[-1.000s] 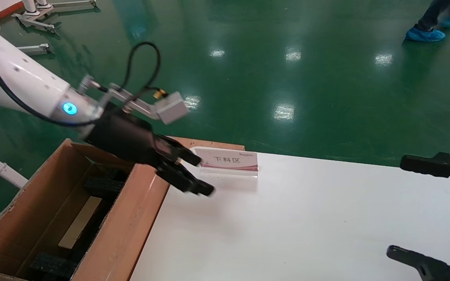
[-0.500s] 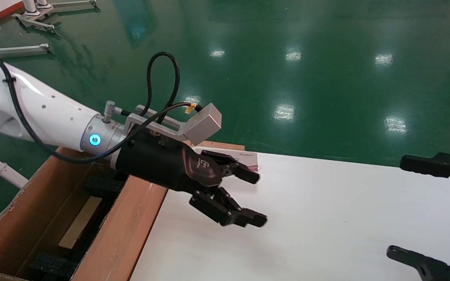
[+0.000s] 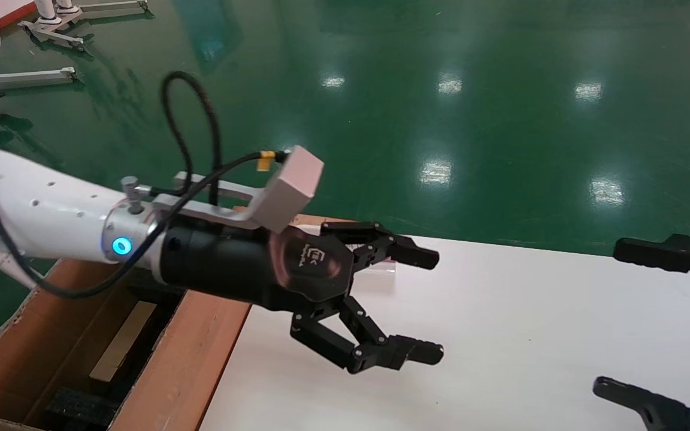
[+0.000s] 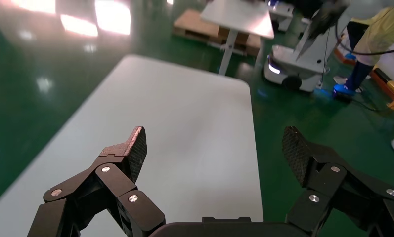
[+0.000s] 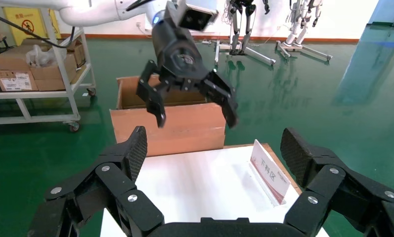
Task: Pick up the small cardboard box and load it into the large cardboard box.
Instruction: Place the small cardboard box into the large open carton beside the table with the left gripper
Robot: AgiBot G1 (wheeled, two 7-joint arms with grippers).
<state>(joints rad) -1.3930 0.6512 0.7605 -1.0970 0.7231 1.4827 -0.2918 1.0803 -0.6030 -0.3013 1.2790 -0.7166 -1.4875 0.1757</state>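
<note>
The large cardboard box stands open on the floor against the table's left end, with black foam blocks at its bottom; it also shows in the right wrist view. A flat pale tan strip lies between the foam blocks; I cannot tell whether it is the small cardboard box. No small box lies on the white table. My left gripper is open and empty, held above the table's left part, and shows in its own view. My right gripper is open and empty at the table's right edge.
A small white and red sign stand sits at the table's far left corner, mostly hidden behind my left gripper in the head view. Green floor surrounds the table. A trolley with cartons stands far behind the large box.
My left arm has swung right, from above the large box's rim out over the table, and its jaws have stayed open. My right gripper has not moved.
</note>
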